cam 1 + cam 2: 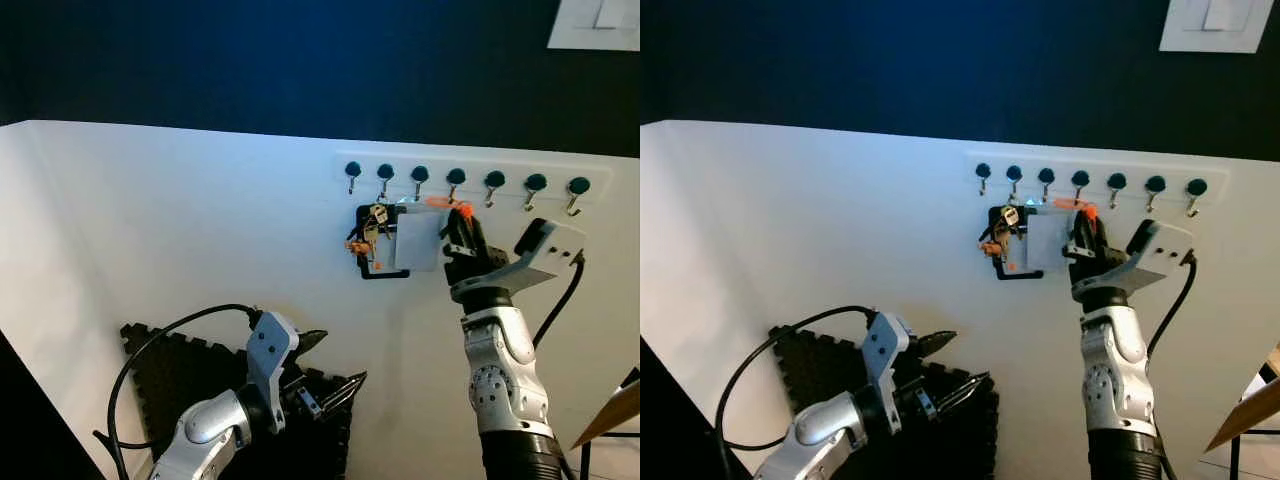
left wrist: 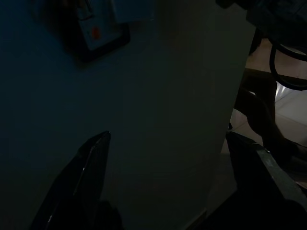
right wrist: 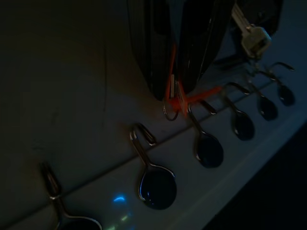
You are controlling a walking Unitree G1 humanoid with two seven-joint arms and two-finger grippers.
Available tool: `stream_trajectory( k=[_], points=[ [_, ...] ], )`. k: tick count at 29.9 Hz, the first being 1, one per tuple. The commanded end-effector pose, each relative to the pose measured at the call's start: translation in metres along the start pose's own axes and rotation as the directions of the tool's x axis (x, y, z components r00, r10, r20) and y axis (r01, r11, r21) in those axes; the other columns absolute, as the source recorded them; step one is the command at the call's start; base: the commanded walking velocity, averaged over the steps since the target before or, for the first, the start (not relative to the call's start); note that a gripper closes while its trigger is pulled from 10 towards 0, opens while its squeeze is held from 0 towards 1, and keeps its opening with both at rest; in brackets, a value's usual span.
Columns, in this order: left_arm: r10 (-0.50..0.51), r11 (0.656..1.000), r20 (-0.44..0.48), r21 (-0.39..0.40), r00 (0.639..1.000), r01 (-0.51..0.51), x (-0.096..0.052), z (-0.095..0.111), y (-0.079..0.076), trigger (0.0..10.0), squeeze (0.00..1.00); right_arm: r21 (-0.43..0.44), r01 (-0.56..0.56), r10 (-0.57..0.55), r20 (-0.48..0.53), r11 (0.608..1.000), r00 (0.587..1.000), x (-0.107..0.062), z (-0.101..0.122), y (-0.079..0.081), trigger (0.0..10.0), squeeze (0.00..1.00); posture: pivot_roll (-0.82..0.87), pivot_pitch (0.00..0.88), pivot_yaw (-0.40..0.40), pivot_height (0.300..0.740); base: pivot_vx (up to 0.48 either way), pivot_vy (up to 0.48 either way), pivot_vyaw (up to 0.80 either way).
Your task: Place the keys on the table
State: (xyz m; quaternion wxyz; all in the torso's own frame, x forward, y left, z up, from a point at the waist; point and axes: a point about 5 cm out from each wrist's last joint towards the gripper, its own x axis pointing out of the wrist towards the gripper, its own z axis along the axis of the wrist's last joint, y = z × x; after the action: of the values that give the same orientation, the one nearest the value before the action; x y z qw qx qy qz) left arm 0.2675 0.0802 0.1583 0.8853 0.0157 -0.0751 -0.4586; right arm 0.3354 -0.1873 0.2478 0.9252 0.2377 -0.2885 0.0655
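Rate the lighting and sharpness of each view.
Eye views: bright and sharp, the hook rack and keys clear. Left wrist view: very dark, the left pincer a mere silhouette. Right wrist view: dim but readable, with glints on the hooks by the right pincer.

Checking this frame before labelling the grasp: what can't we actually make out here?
- Keys: bunch too small in the eye views to count them; a pale tag covers part.
- Orange loop: the right gripper has its fingers closed on it, but it is still on its hook.
- Table: cannot be found in the eye views.
- Left wrist view: nearly black; left gripper open, idle.
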Motion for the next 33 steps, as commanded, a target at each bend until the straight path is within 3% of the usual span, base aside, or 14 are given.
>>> stream_trajectory(
  k=[1, 3, 4, 6, 8, 13, 15, 20, 26, 33],
  points=[
    [-0.003, 1.0, -0.014, 0.003, 1.0, 0.003, 0.0, -0.001, 0.0, 10.0, 0.0, 0.022, 0.032, -0.032, 0.024, 0.999, 0.999, -0.001, 0.005, -0.008, 0.0, 0.0, 0.06, 0.045, 0.036, 0.74, 0.0, 0.0, 0.0],
    [-0.003, 1.0, -0.014, 0.004, 1.0, 0.003, 0.0, -0.001, 0.0, 10.0, 0.0, 0.024, -0.007, 0.007, 0.005, 1.0, 1.0, -0.002, 0.002, -0.003, 0.0, 0.0, 0.06, 0.044, 0.036, 0.74, 0.0, 0.0, 0.0],
    [-0.005, 1.0, -0.014, 0.005, 1.0, 0.005, 0.001, -0.001, -0.001, 10.0, 0.0, 0.002, -0.098, 0.098, -0.046, 0.995, 0.994, -0.005, -0.007, 0.011, 4.5, 0.0, 0.05, 0.042, 0.037, 0.74, 0.0, 0.0, 0.0],
    [-0.005, 1.0, -0.014, 0.005, 1.0, 0.005, 0.001, -0.001, -0.001, 10.0, 0.0, 0.002, -0.098, 0.098, -0.046, 0.995, 0.994, -0.005, -0.007, 0.011, 4.5, 0.0, 0.05, 0.042, 0.037, 0.74, 0.0, 0.0, 0.0],
    [-0.006, 1.0, -0.014, 0.006, 1.0, 0.006, 0.001, -0.001, -0.001, 10.0, 0.0, -0.019, -0.174, 0.171, -0.111, 0.985, 0.979, -0.01, -0.018, 0.022, 10.0, 0.0, 0.05, 0.044, 0.036, 0.74, 0.0, 0.0, 0.0],
    [-0.008, 1.0, -0.017, 0.006, 1.0, 0.008, 0.001, -0.001, -0.001, 10.0, 0.0, -0.041, -0.227, 0.216, -0.188, 0.973, 0.958, -0.016, -0.032, 0.028, 10.0, 0.0, 0.05, 0.046, 0.035, 0.74, 0.0, 0.0, 0.0],
    [-0.007, 1.0, -0.02, 0.005, 1.0, 0.008, 0.0, -0.002, -0.002, 10.0, 0.0, -0.095, -0.205, 0.175, -0.258, 0.974, 0.95, -0.021, -0.044, 0.023, 10.0, 0.0, 0.06, 0.046, 0.031, 0.74, 0.0, 0.0, 0.0],
    [-0.004, 1.0, -0.021, 0.005, 1.0, 0.004, 0.0, -0.002, -0.002, 10.0, 0.0, -0.172, -0.23, 0.172, -0.301, 0.958, 0.938, -0.025, -0.048, 0.02, 10.0, 0.0, 0.06, 0.046, 0.031, 0.74, 0.0, 0.0, 0.0],
    [-0.002, 1.0, -0.019, 0.008, 1.0, 0.002, 0.0, -0.001, -0.001, 10.0, 0.0, -0.263, -0.297, 0.225, -0.271, 0.918, 0.936, -0.023, -0.041, 0.027, 10.0, 0.0, 0.06, 0.048, 0.033, 0.74, 0.0, 0.0, 0.0],
    [-0.001, 1.0, -0.017, 0.009, 1.0, 0.001, 0.0, -0.001, -0.001, 10.0, 0.0, -0.3, -0.304, 0.259, -0.181, 0.904, 0.949, -0.019, -0.029, 0.035, 10.0, 0.0, 0.06, 0.05, 0.033, 0.74, 0.0, 0.0, 0.0]
  ],
)
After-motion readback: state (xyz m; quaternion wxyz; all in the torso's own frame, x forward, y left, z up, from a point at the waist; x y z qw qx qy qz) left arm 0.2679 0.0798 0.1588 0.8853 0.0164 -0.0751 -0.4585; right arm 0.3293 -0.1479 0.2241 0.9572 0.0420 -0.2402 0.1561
